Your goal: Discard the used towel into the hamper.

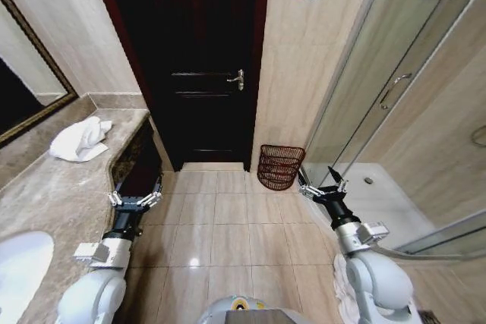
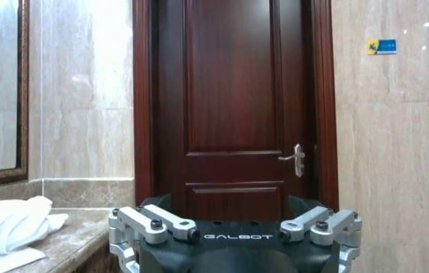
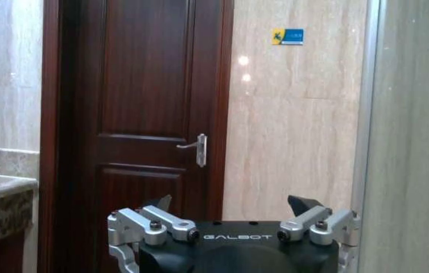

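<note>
The used towel (image 1: 80,140) is a crumpled white heap on the marble counter (image 1: 45,187) at the left; it also shows in the left wrist view as the towel (image 2: 5,230) lying off to one side of the gripper. The hamper (image 1: 279,166), a dark reddish-brown open-weave basket, stands on the floor against the wall right of the door. My left gripper (image 1: 137,196) hovers beside the counter's edge, open and holding nothing, well short of the towel. My right gripper (image 1: 323,186) is open too, just right of the hamper. Both grippers (image 2: 234,207) (image 3: 234,205) point at the door.
A dark wooden door (image 1: 197,66) is shut straight ahead. A white sink (image 1: 19,263) sits in the counter at the near left, with a mirror (image 1: 23,73) above. A glass shower enclosure (image 1: 395,96) lines the right. Tiled floor (image 1: 228,225) lies open between my arms.
</note>
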Motion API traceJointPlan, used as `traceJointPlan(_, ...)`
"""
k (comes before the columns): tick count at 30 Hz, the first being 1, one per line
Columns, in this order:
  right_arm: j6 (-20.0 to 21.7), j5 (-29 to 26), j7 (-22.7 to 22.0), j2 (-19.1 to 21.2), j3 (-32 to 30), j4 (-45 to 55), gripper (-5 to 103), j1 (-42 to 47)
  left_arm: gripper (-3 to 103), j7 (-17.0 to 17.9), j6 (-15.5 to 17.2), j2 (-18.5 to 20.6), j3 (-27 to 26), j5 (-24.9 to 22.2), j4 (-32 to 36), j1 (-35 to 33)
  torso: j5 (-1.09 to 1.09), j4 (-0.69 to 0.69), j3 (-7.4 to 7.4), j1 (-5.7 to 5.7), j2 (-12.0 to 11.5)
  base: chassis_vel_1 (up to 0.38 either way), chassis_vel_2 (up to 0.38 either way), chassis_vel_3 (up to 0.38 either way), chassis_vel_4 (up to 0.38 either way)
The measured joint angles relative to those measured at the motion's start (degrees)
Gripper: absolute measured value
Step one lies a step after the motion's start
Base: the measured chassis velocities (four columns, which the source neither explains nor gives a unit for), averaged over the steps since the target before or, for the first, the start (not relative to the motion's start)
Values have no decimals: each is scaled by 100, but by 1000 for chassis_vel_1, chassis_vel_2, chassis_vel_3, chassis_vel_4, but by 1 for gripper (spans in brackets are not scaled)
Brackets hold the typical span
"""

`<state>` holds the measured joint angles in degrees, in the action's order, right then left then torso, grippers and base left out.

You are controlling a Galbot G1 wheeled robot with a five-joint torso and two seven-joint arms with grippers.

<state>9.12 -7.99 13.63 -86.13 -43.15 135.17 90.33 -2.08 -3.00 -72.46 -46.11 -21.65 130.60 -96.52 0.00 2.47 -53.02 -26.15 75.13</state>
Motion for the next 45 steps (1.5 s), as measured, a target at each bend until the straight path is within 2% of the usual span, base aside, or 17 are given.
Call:
traceJointPlan(15, -20, -155, 42, 48, -4, -49, 100, 0, 100, -5, 113, -13, 27, 10, -2, 17, 1, -1, 0, 0, 0, 16, 6, 7, 7)
traceJointPlan(17, -15, -182, 43, 51, -3, -54, 100, -14, 100, 38, 79, -22, 42, 9, -26, 30, 0, 0, 0, 0, 0, 49, 68, 62, 64)
traceJointPlan(23, 196, -501, 86, 45, 23, 2, 100, -62, 100, 275, 295, -84, 115, -147, 78, 5, -1, -1, 0, 0, 0, 8, 8, 9, 11)
traceJointPlan(45, 166, -339, 159, 41, -25, -45, 100, -124, 100, 236, 54, -80, 103, -94, -61, 59, 1, 0, 1, 1, 1, -9, 7, 8, -8)
